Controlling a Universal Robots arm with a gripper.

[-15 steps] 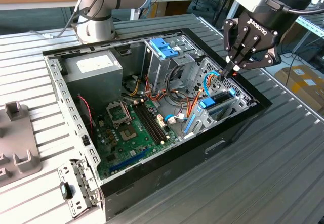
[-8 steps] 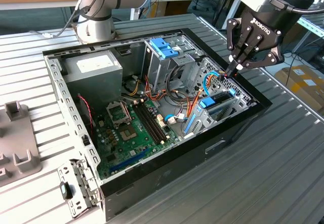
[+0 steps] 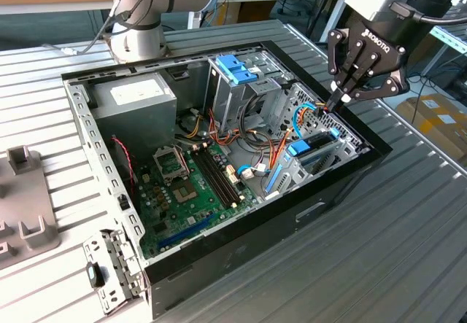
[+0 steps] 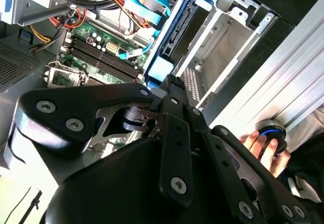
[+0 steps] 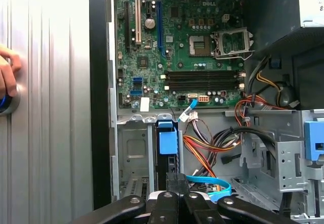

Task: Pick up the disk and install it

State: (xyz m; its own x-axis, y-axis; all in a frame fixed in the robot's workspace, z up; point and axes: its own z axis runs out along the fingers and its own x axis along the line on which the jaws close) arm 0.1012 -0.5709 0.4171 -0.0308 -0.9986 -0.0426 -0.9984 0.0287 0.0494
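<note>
One flat dark disk in its bright blue plastic carrier [image 3: 310,150] is sitting edge-up in the metal bay of the open computer case [image 3: 109,162]. Black end effector [image 3: 343,98] is hovering just above it, fingers clenched together, grasping nothing. Installing seems nearly finished; pressing down gently is needed.
</note>
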